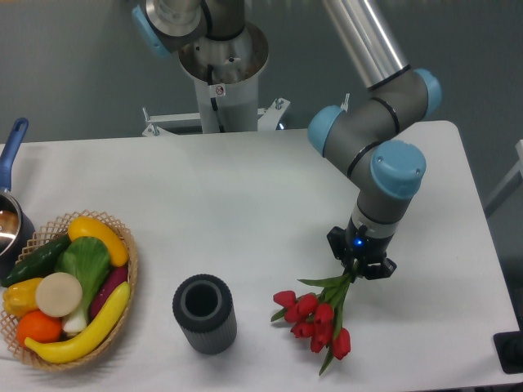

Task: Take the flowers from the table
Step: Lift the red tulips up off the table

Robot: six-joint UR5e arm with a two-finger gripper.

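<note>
Tulips (315, 320) lie near the table's (245, 204) front-right edge, red heads toward the front, stems slanting back-right. Gripper (356, 268) pinches those stem ends, jaws pressed onto them.

One fixed high frontal view down across the table (245, 188)

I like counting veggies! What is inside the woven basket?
The basket holds a yellow banana, two yellow peppers, a green leafy vegetable, a dark cucumber, a round white piece, an orange and something purple. Whatever lies underneath them is covered.
</note>
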